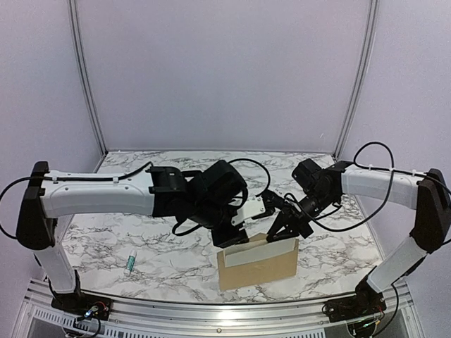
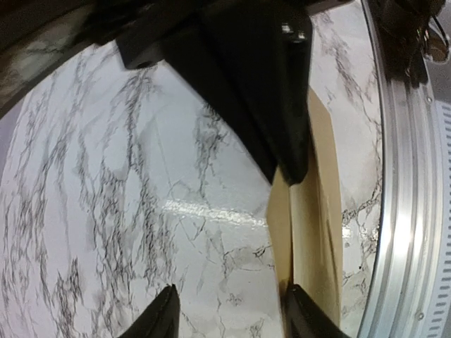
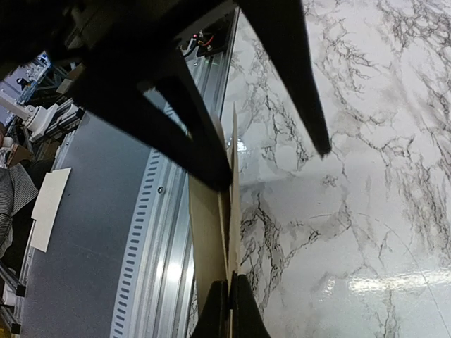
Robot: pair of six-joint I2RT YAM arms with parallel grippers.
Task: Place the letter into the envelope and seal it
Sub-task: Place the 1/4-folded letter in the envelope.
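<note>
A small white tube (image 1: 130, 263) lies on the marble bench (image 1: 338, 260) at the far left, well apart from everything else. Toward the middle, the left hand (image 2: 231, 303) has its 2 fingers spread apart and grips nothing, 1 finger against the upper left of the envelope (image 1: 264, 269) and the other clear of it. The tan envelope stands upright on a long edge near the bench's front, with a pale strip of the letter (image 1: 248, 254) showing at its open top. Just right of the middle of the envelope's top, the right hand (image 3: 227, 296) is pinched tight on the paper's edge.
</note>
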